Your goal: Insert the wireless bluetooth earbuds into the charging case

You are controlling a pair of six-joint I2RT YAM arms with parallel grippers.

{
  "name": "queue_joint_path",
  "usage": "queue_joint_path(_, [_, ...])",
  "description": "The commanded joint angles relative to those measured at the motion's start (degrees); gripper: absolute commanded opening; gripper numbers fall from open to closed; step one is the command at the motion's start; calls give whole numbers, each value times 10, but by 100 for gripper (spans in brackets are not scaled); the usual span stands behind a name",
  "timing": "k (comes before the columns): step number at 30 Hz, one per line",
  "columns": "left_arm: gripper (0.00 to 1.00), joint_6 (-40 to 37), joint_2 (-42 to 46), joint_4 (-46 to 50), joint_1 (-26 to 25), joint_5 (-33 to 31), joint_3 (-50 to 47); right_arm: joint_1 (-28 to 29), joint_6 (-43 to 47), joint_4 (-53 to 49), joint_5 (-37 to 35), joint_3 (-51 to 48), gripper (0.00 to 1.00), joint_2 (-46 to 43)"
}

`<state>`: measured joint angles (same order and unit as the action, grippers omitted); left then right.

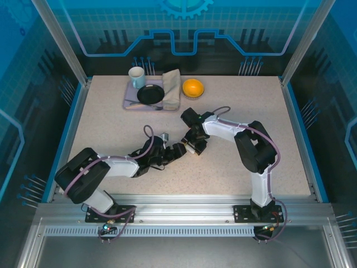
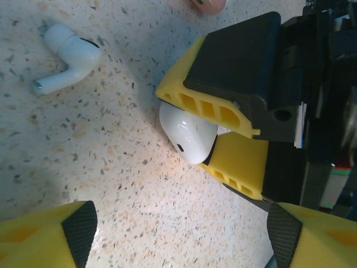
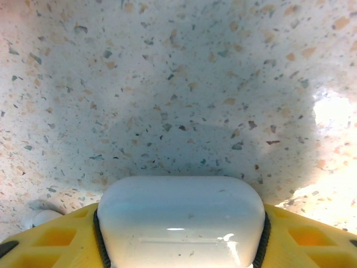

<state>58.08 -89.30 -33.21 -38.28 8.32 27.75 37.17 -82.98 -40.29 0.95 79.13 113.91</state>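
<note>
Earbud (image 2: 67, 56), white, lies on the desk (image 2: 111, 173) ahead-left of my left gripper (image 2: 181, 237), whose jaws stand apart; my right gripper (image 2: 201, 134) is clamped on the white case (image 3: 181, 218) straight ahead.

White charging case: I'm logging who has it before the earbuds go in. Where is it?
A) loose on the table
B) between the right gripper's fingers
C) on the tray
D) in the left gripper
B: the right gripper is clamped on both sides of the white charging case.
</note>
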Motion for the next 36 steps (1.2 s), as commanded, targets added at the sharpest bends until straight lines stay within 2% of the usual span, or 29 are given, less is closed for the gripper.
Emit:
queue_joint_path(1, [78,-14,-31,-93,-10,-26,-12,-7,-20,4,11,-10,49,-27])
queue_joint_path(10, [63,-8,-124,-200,-23,-35,3,-7,-27,10,20,-11,49,-39])
queue_joint_path(23, [56,-16,-173,-210,-23,-44,53,-3,-27,10,27,-9,48,-43])
queue_joint_path(33, [42,-13,-207,-227,-22,-56,77,-3,-25,8,29,-21,47,-48])
queue_joint_path(36, [34,-12,-213,-228,-23,-55,86,-3,-25,8,29,-25,47,-51])
